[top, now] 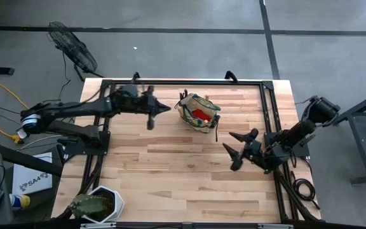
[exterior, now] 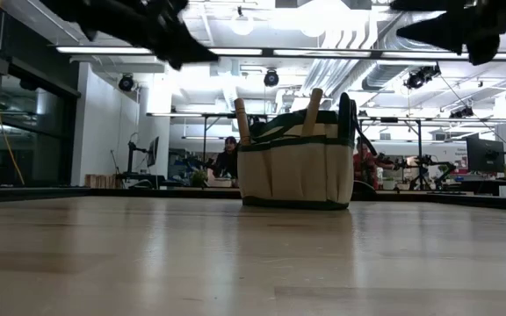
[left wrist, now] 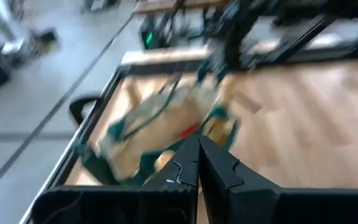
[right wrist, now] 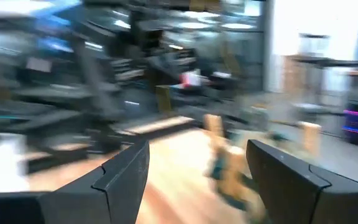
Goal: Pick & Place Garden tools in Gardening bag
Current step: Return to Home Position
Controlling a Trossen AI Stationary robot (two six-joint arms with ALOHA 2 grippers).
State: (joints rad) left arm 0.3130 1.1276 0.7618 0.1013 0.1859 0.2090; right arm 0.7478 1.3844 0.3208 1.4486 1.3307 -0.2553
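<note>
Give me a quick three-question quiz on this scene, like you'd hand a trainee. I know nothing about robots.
1. True or false: the left gripper and the right gripper each hold a tool.
2. The white plant pot stands: A) inside the gardening bag; B) at a corner of the table on the left arm's side, apart from the bag; C) on the floor.
3. In the low view, what sticks up out of the bag?

Key: 1 false: the left is shut on nothing, the right is open and empty. 2 B. 3 wooden handles.
</note>
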